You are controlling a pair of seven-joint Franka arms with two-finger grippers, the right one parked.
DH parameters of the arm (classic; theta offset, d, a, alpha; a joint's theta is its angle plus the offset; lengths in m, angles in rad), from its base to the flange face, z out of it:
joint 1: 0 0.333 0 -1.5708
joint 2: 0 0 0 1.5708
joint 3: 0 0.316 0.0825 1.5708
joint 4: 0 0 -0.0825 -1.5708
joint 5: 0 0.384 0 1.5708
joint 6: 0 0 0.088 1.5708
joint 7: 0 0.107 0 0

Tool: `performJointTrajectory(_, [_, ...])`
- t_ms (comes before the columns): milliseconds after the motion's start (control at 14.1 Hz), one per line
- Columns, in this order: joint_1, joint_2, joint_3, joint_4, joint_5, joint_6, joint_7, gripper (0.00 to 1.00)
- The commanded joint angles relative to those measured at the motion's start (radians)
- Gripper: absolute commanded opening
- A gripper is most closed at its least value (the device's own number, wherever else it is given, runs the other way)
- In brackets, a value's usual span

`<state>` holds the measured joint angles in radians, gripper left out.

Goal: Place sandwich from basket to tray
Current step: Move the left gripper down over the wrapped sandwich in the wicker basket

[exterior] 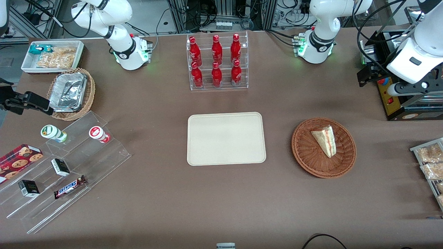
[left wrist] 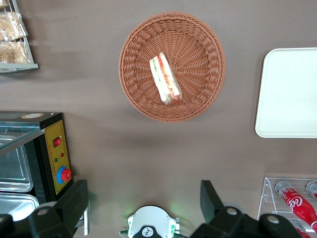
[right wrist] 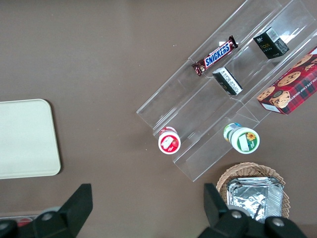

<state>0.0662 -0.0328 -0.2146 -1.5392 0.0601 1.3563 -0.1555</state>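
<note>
We found the brown table [exterior: 155, 207] crowded at its edges. The clear stepped rack [exterior: 69, 166] toward the parked arm's end carried a Snickers bar [exterior: 70, 187], small dark boxes and two round tubs; the acrylic stand of red bottles [exterior: 217, 62] stood farther from the front camera than the tray [exterior: 226, 138]. The cream tray lay bare, beside the reddish-brown wicker basket [exterior: 308, 159] but apart from it. The sandwich [exterior: 324, 140] lay inside that basket — filling edge showing. The left gripper [left wrist: 143, 203] hung high above the table, near a black machine with a yellow panel [left wrist: 57, 158], its fingers [left wrist: 74, 201] spread wide and grasping nothing. Racked snack bags [exterior: 431, 162] were cut off at the frame's edge.
</note>
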Motion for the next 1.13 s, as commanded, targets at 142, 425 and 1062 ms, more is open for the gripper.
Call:
performJointTrajectory(142, [-0.003,-0.007,0.004,-0.007,-0.013,-0.019,0.004,1.0])
performJointTrajectory(425, [0.0,0.016,0.009,-0.126,0.003,0.033,0.004,1.0])
performJointTrajectory(1062, [0.001,0.077,0.067,-0.553,-0.005,0.565,-0.189,1.0])
